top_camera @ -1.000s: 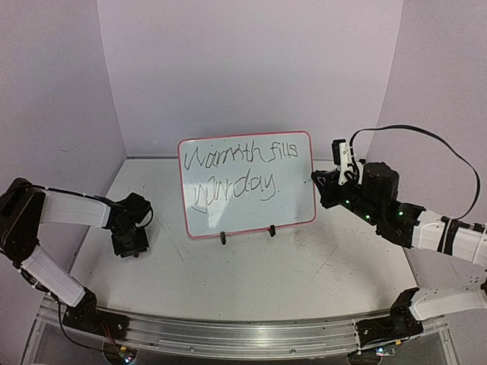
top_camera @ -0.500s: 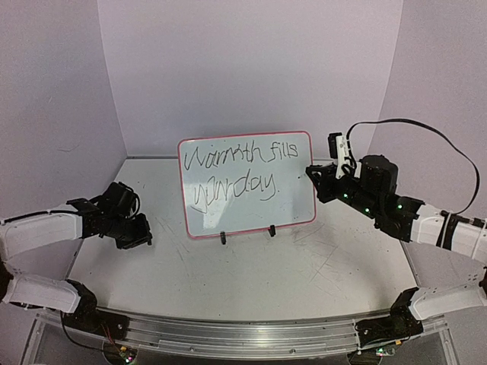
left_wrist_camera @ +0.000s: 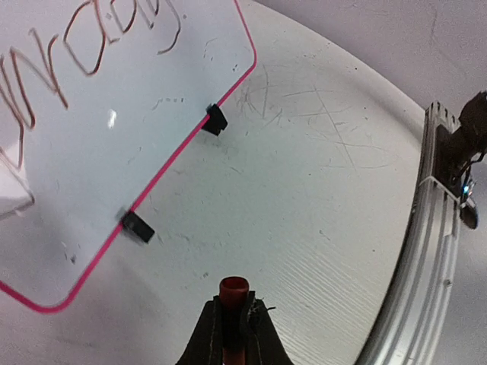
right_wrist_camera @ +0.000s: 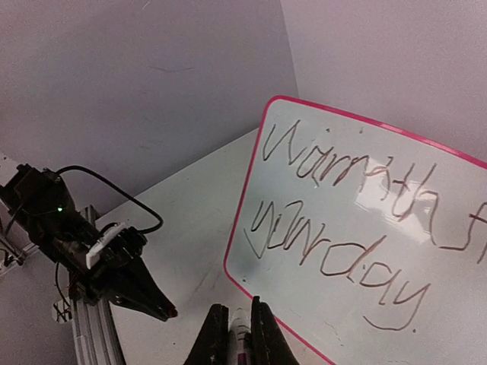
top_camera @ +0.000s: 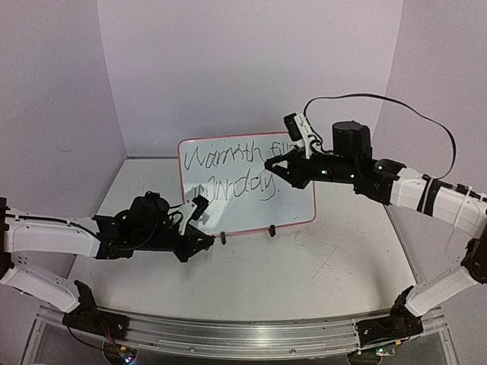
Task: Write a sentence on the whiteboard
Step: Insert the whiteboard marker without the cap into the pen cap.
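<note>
Now, whiteboard (top_camera: 251, 214) upright w/ 2-line sentence (top_camera: 224, 157)

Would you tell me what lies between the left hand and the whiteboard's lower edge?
Only bare, scratched tabletop separates the left hand from the whiteboard, per the left wrist view.

Scratched grey table (top_camera: 319, 266); whiteboard (top_camera: 251, 213) propped upright toward back, resting on two black clip feet (top_camera: 223, 238).

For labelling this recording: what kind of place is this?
Probably a robot test cell: left arm and right arm on a metal rail, plain lilac walls around a scratched tabletop, a small whiteboard.
</note>
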### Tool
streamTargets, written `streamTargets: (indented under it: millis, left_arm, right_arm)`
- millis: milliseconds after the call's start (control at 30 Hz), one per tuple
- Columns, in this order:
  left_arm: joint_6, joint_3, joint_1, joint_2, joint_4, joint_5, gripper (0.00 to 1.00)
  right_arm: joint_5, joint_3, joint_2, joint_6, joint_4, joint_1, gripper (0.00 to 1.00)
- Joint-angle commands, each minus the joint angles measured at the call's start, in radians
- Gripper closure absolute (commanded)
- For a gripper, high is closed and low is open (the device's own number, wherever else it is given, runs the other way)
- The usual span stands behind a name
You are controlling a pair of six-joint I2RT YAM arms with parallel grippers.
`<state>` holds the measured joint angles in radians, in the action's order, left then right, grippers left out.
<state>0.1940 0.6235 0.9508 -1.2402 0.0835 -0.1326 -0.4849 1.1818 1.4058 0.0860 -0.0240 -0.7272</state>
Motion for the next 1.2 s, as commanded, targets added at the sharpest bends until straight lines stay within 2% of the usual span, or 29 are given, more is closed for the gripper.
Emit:
streamTargets:
  millis: [0, 233, 633, 1167]
  left_arm:
    - [-0.382, 0.068, -0.001, -0.080, 0.264, 0.026, 1.00]
    - [-0.511, 0.062, -0.001, -0.102, 0.344, -0.016, 1.00]
    - [-0.508, 0.044, -0.001, -0.093, 0.367, -0.016, 1.00]
    - [-0.502, 0.040, -0.001, -0.082, 0.369, 0.008, 1.00]
  right_arm:
    - [-0.012, 0.119, 0.077, -0.010, 0.181, -0.089, 1.00]
    - [0.065, 0.128, 0.132, 0.091, 0.159, -0.146, 1.00]
    - [0.148, 0.078, 0.162, 0.160, 0.035, -0.207, 1.00]
    - [0.155, 0.056, 0.176, 0.182, 0.033, -0.213, 1.00]
